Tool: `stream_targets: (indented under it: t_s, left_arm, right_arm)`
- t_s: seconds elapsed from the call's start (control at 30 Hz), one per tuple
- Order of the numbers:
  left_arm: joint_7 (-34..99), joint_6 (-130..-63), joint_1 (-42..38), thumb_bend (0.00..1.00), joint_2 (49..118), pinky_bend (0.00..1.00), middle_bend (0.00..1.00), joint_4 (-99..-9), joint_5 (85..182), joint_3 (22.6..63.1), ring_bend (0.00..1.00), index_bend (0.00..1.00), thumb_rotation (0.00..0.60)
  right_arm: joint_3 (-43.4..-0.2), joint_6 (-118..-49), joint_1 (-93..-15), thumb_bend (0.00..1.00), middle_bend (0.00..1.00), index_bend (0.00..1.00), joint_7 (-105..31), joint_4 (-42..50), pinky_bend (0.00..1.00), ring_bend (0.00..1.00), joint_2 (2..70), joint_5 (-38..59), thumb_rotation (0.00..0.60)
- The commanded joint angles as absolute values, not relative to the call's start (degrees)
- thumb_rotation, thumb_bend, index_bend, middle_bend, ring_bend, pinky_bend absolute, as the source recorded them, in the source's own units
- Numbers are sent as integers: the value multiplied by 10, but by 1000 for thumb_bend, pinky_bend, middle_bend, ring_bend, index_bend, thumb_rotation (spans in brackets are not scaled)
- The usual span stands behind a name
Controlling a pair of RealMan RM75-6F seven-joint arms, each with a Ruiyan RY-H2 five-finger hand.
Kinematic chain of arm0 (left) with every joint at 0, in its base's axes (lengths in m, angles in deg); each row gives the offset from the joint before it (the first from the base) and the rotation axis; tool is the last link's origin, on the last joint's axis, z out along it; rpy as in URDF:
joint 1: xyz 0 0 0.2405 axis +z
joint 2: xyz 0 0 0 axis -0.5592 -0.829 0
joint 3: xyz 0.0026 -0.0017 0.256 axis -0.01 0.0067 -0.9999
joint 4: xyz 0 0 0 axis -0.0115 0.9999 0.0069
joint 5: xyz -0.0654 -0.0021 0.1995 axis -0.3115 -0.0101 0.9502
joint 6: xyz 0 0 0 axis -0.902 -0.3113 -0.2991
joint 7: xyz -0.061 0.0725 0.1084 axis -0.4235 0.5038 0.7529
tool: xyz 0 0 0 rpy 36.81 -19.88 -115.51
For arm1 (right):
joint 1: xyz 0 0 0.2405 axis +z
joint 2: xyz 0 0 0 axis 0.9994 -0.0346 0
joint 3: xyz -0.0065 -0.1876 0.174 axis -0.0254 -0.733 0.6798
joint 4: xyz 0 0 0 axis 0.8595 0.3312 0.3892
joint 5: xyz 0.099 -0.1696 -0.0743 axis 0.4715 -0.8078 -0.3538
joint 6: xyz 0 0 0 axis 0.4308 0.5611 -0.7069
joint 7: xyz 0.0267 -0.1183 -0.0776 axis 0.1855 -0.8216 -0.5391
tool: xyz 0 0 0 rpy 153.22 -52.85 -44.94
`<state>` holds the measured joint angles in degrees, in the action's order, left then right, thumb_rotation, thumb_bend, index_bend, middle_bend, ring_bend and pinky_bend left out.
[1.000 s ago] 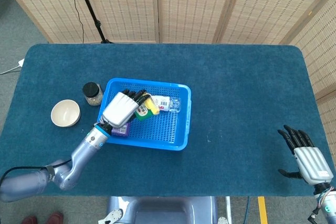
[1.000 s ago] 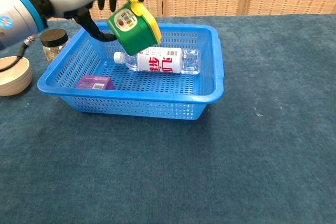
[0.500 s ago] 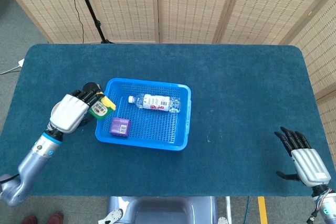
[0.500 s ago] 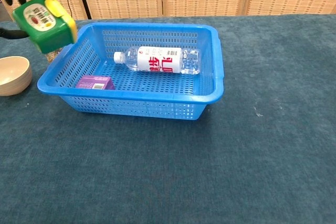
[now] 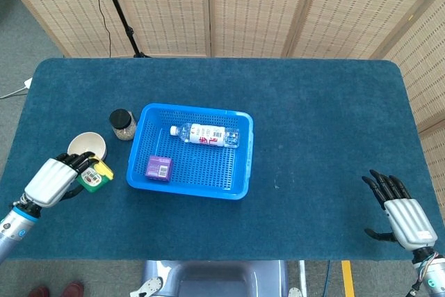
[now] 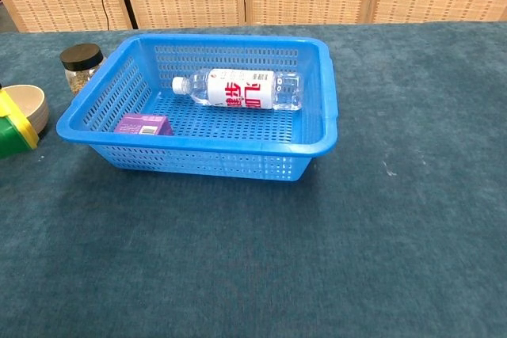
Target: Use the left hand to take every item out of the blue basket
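Now that carried clear of the blue basket (image 5: 240, 161), green box (image 5: 93, 176) sits gripped in left hand (image 5: 52, 181) at eight o'clock; bottle (image 5: 205, 135), purple box (image 5: 158, 167) remain inside. Right hand (image 5: 403, 212) spread, idle.

A bright blue perforated basket (image 5: 236, 161) sits on a dark teal tablecloth (image 5: 320, 123). Inside: a clear bottle (image 5: 205, 135) with white-and-red label, and a purple box (image 5: 158, 167). Nearby, a cream bowl (image 5: 85, 145), black-lidded jar (image 5: 122, 124), green-and-yellow container (image 5: 94, 176). Tan woven screens (image 5: 250, 5) behind.
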<state>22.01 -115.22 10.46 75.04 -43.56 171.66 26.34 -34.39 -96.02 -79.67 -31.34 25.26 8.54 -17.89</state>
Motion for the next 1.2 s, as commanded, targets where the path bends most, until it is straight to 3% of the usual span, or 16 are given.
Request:
stream_targets:
  t_s: [0.03,0.1,0.2,0.43,0.8,1.0,1.2]
  left_arm:
    - [202,-1150,108,126,763,144,2,-416,1734,249,6,50,600]
    - [182,-1141,104,56,761,80,0,-419,1739,243,0,0,600]
    - [161,-1143,98,22,752,67,0,-432,1748,241,0,0,600]
    - [165,-1161,103,22,724,2,0,-485,1738,255,0,0,600]
    - [266,-1156,109,26,665,0,0,-653,1687,301,0,0,600]
    - [310,-1068,47,56,665,0,0,-724,1654,347,0,0,600]
    - [396,-927,-42,66,706,19,0,-761,1537,418,0,0,600]
  right_arm:
    - [-344,-960,-797,0,0,0,-313,253,0,0,85,-179,600]
    - [-344,-960,-797,0,0,0,-313,253,0,0,85,-178,600]
    - [-344,-960,-797,0,0,0,-311,253,0,0,84,-178,600]
    - [-340,-965,-797,0,0,0,-302,250,0,0,82,-176,600]
    - [-336,-981,-802,0,0,0,-289,251,0,0,83,-177,600]
    - [-339,-979,-800,0,0,0,-298,252,0,0,86,-184,600]
    - [-337,-972,-798,0,0,0,-298,241,0,0,89,-178,600]
